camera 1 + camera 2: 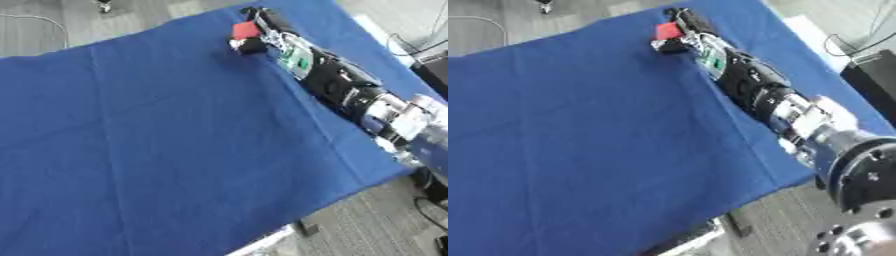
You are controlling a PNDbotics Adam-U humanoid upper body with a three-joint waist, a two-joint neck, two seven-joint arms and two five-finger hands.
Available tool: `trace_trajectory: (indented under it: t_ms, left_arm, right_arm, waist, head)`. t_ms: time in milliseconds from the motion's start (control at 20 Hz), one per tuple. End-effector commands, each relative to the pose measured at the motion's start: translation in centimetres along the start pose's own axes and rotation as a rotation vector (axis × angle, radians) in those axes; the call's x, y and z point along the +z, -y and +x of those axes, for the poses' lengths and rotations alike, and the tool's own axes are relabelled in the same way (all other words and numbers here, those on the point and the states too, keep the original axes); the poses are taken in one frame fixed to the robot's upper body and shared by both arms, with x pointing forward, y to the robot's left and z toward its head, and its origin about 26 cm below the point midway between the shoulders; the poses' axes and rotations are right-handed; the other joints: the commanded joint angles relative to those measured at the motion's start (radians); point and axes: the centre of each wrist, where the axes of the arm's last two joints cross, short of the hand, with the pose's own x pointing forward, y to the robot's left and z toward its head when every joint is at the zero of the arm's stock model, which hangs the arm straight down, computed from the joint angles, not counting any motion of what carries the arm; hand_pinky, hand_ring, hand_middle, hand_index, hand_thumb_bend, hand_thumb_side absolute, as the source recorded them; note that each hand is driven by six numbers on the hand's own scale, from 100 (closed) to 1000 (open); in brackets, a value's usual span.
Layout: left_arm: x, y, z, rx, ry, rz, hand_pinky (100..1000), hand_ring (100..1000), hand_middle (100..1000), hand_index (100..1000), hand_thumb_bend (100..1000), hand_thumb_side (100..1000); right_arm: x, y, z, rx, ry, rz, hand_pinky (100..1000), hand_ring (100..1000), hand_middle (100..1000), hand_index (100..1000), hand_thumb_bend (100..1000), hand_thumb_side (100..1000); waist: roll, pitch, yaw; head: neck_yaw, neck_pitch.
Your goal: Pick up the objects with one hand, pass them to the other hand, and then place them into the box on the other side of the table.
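Note:
A small red object (245, 30) lies on the blue cloth near the table's far edge. My right arm reaches in from the right side across the cloth, and my right hand (262, 36) is at the red object. Its fingers (265, 19) stretch straight along the object's far side. The thumb (251, 46) sits just in front of the object, so it lies in the gap between them. The hand looks open around it, and the object rests on the cloth. My left hand and the box show in neither view.
The blue cloth (157, 140) covers the whole table, which lies askew. Its right edge (385, 65) and near edge (350, 192) drop off to grey floor. A black case (877, 75) stands beyond the right edge. A cable (44, 20) lies on the floor at the far left.

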Motion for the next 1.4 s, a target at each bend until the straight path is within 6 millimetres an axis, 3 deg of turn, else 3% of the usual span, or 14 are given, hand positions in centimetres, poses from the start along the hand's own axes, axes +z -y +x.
trace_trajectory:
  t_ms: [50,600,800,850,1150,1400]
  left_arm:
    - [-0.24,-0.81,0.43,-0.020,0.021,0.018,734,722,715,847,507,792]
    - [-0.26,-0.86,0.45,-0.021,0.024,0.020,733,717,714,847,506,791]
    - [-0.26,-0.85,0.44,-0.021,0.023,0.020,732,716,713,847,505,791]
    - [-0.25,-0.84,0.44,-0.021,0.022,0.020,732,716,714,848,506,791]
    - [-0.26,-0.81,0.42,-0.022,0.021,0.018,732,717,715,848,505,792]
    - [-0.27,-0.80,0.43,-0.023,0.020,0.018,731,717,715,848,504,793]
  right_arm:
    - [-0.57,2.08,0.35,0.020,0.025,-0.038,864,669,710,915,359,570]
    - [-0.59,2.15,0.35,0.024,0.031,-0.025,858,654,698,902,304,509]
    - [-0.58,2.20,0.34,0.018,0.031,-0.023,853,644,695,900,170,392]
    - [-0.57,2.20,0.34,0.015,0.031,-0.023,849,625,690,897,102,325]
    - [-0.59,2.26,0.46,-0.002,0.042,-0.030,809,557,660,875,100,100]
    - [-0.56,2.29,0.53,-0.026,0.056,-0.034,774,518,640,861,100,100]
  waist:
    - [-0.002,-0.010,0.000]
    - [-0.001,-0.011,-0.001]
    - [-0.002,-0.012,-0.002]
    - [-0.001,-0.012,-0.002]
    - [0.001,-0.013,-0.004]
    - [0.001,-0.014,-0.006]
  head:
    - [-0.006,-0.003]
    - [-0.015,-0.003]
    - [-0.018,-0.003]
    - [-0.019,-0.003]
    - [-0.024,-0.003]
    - [-0.028,-0.003]
